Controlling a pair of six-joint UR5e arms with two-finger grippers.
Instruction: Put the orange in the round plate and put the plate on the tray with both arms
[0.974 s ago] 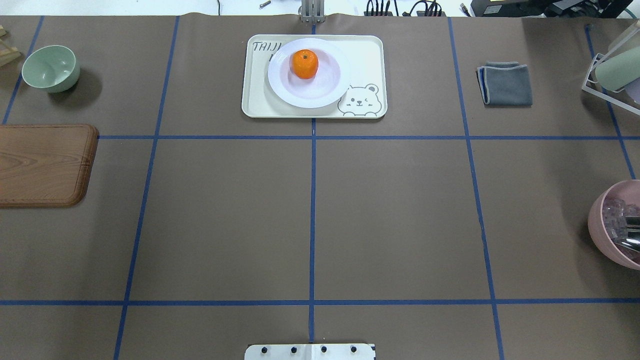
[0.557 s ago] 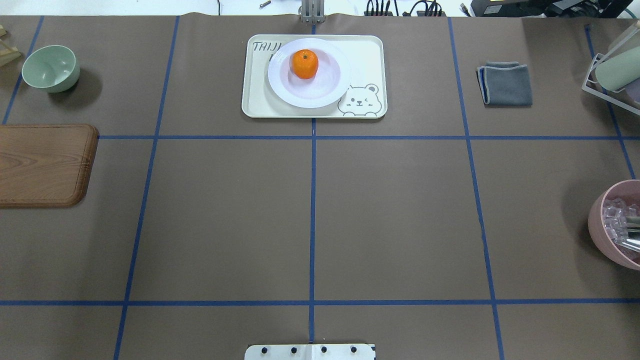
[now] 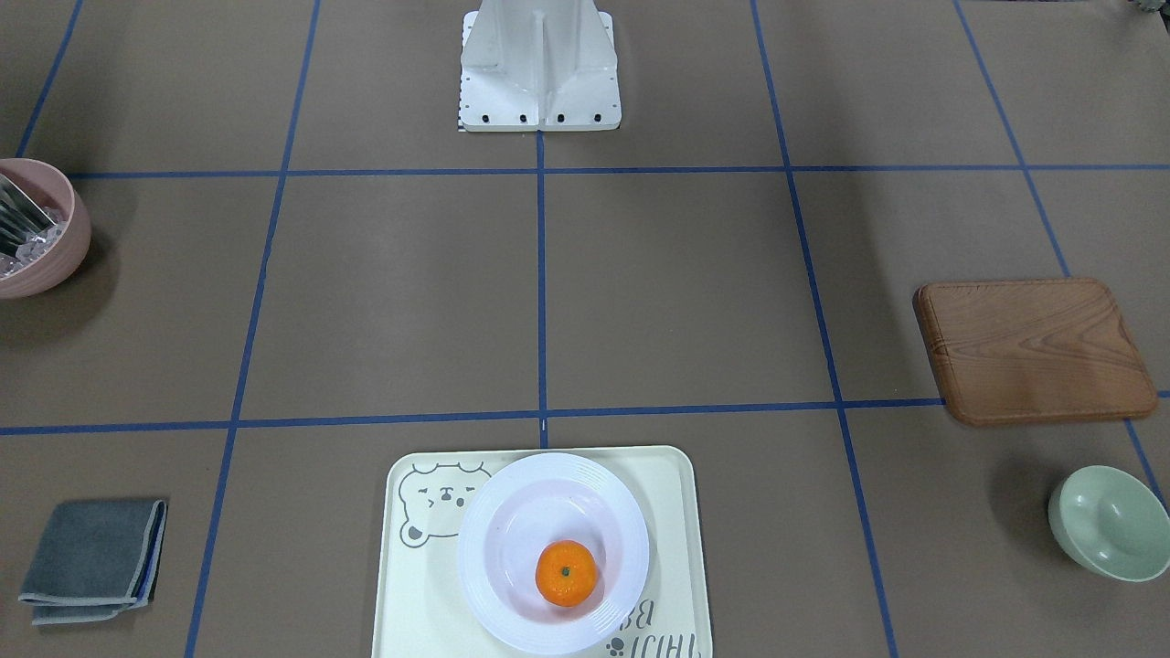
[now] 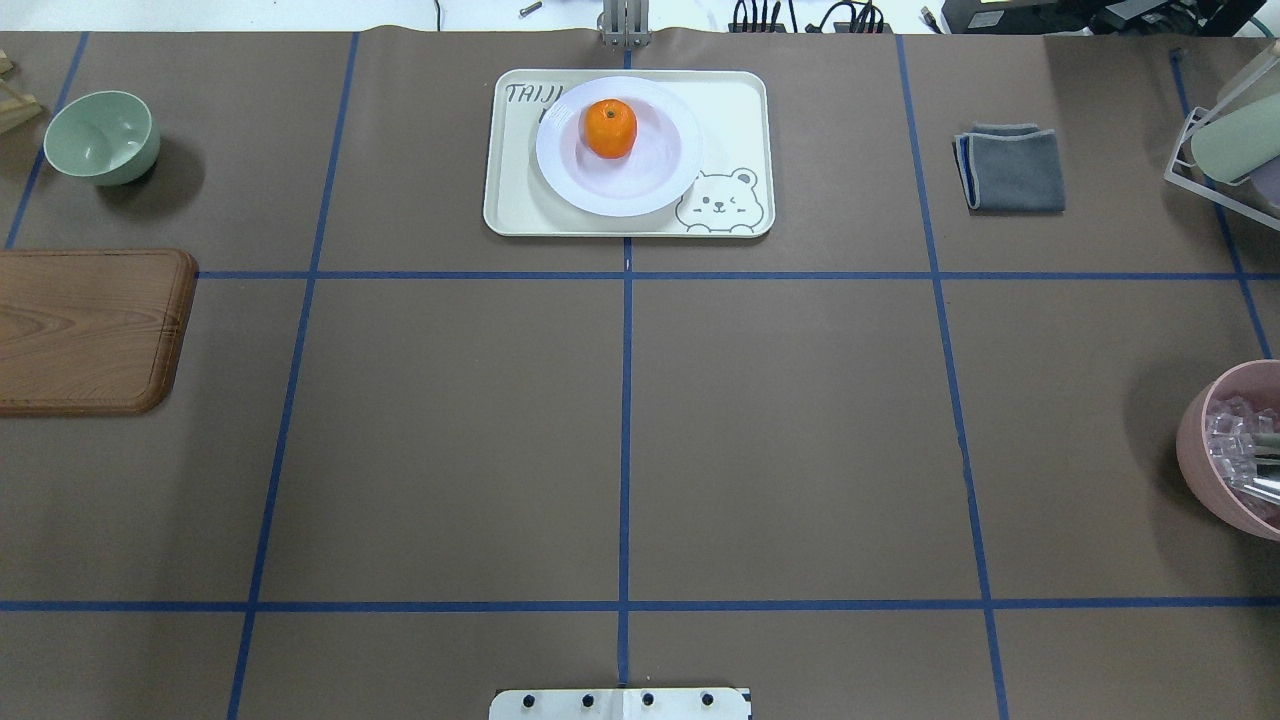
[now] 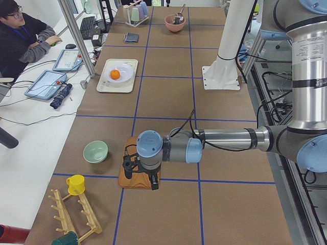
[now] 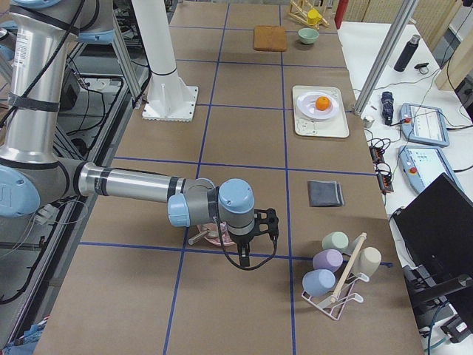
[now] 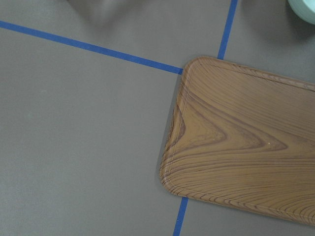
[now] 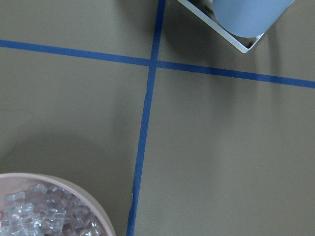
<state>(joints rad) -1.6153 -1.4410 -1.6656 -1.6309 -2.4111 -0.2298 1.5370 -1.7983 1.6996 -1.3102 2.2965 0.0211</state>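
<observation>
The orange point(image 4: 610, 127) lies in the round plate point(image 4: 620, 197), off-centre toward the far rim. The plate stands on the tray point(image 4: 740, 110) at the far middle of the table, covering part of its lettering. From the front, the orange point(image 3: 566, 573) sits low in the plate point(image 3: 484, 585) on the tray point(image 3: 411, 603). Both arms are far from the tray. My left gripper point(image 5: 153, 179) hangs over the wooden board's near edge. My right gripper point(image 6: 244, 259) hangs beside the pink bowl. Both grippers are open.
A wooden board point(image 4: 85, 330) and a green bowl point(image 4: 100, 135) lie at the left edge. At the right are a folded grey cloth point(image 4: 1012, 168), a pink bowl point(image 4: 1225, 450) of clear pieces and a cup rack point(image 6: 336, 274). A person point(image 5: 20, 35) sits beside the table.
The shadow beside the green bowl has not changed. The orange, plate and tray have not moved.
</observation>
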